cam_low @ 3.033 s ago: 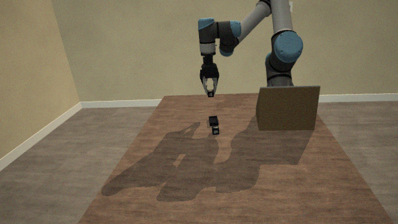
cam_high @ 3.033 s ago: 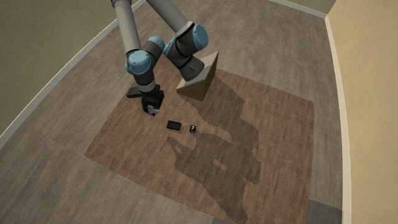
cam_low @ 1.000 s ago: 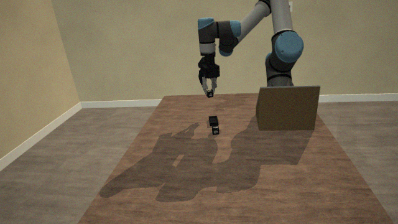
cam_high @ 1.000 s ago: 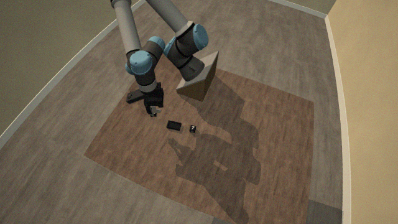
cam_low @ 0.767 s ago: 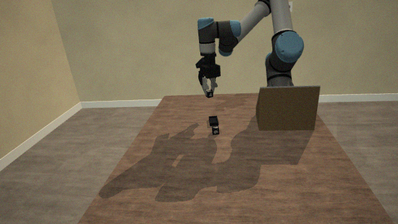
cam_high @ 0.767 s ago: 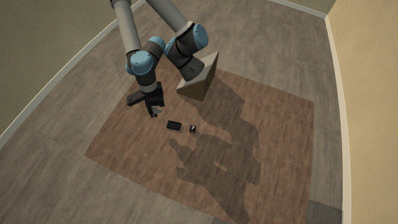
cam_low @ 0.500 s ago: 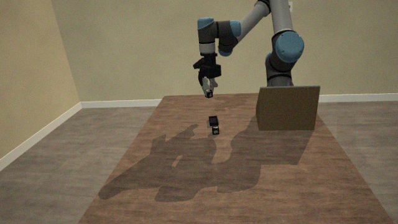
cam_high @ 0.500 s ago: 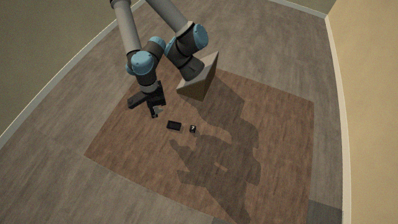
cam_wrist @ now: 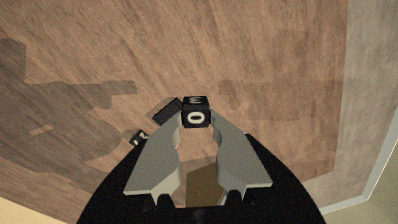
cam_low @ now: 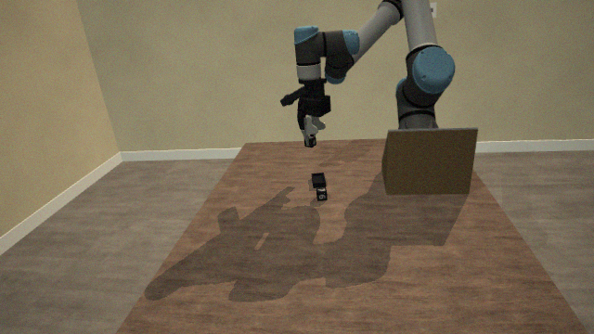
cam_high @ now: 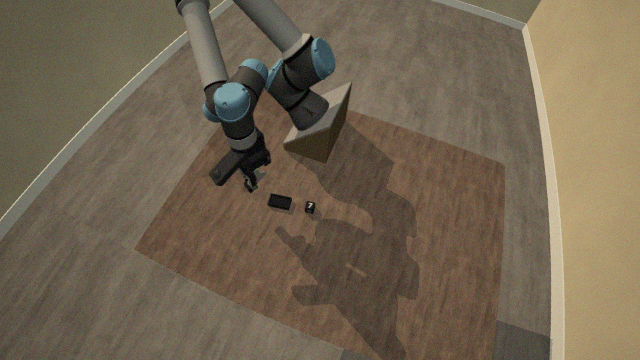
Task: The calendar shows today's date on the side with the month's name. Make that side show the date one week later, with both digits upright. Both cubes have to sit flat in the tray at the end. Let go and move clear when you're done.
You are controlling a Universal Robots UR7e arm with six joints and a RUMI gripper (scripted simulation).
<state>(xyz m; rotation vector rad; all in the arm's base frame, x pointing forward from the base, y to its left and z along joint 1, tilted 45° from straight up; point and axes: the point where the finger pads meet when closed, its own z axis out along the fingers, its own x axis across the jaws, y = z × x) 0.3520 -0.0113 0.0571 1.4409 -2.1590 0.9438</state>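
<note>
Grey arm, blue joint caps, black hand

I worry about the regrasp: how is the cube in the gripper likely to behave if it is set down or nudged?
The held cube looks rigid with flat faces, so it should rest stably rather than roll. It is small beside the gripper, so probably light and easily shoved by a nudge. Only its tip end is pinched, so it might pivot between the fingers.

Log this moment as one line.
gripper: shut on cube, raised | other cube: on table beside tray | tray: no cubes
</note>
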